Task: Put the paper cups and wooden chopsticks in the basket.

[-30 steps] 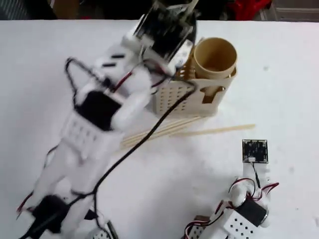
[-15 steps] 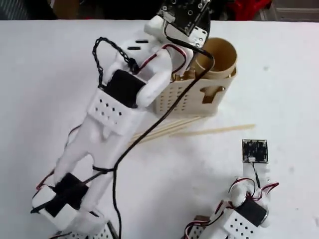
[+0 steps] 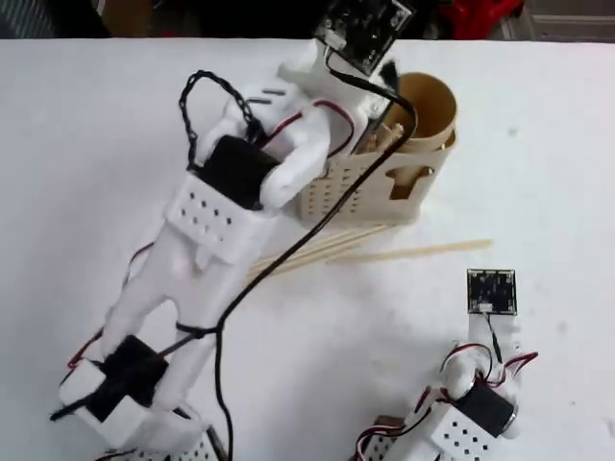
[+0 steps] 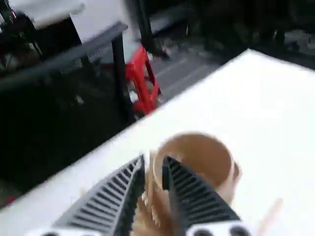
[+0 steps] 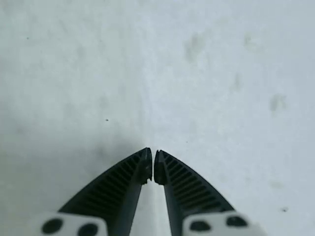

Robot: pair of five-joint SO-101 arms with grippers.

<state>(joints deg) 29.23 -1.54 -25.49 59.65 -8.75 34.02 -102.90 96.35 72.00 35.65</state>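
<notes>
A cream perforated basket stands at the table's far middle with a tan paper cup upright inside it. My left gripper hangs over the basket's top beside the cup. In the left wrist view that gripper is slightly open and empty over thin wooden chopsticks in the basket, with the cup just beyond its tips. Several more chopsticks lie on the table in front of the basket. My right gripper is shut with nothing in it, low over bare white table at the near right.
The left arm stretches diagonally across the table's left half, its black cable draped past the basket's front. The right arm's base sits at the near right edge. A dark floor and red frame lie beyond the table's far edge.
The left arm has swung right and stretched farther over the basket, bringing its gripper beside the cup. The right arm has not moved.
</notes>
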